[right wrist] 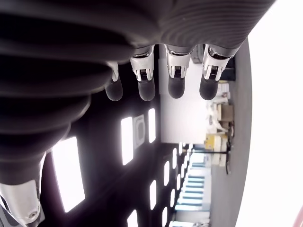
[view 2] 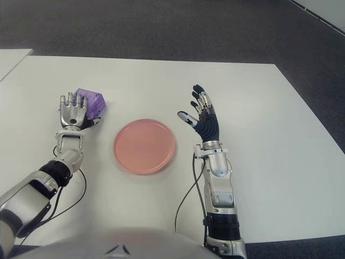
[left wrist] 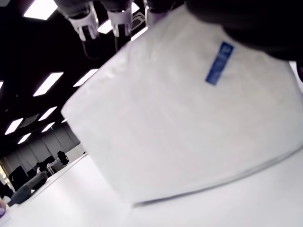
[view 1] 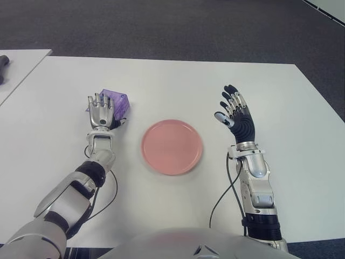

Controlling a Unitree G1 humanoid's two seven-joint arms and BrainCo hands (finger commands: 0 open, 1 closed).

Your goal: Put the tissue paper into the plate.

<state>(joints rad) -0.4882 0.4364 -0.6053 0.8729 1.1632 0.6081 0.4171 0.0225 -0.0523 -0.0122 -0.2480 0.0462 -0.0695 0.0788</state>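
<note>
The left hand (view 1: 102,112) is over the purple tissue pack (view 1: 119,102), left of the pink plate (view 1: 172,146); whether its fingers have closed on it, I can't tell. It wants a firm wrap around the soft pack before lifting right to the plate. The right hand (view 1: 235,110) hovers right of the plate, fingers spread, empty. White table (view 1: 302,135), dark carpet (view 1: 161,27) beyond.

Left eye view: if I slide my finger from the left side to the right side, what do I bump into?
Left robot hand at the purple tissue paper pack → pink plate → right robot hand, fingers spread and holding nothing. All show over the white table.
</note>
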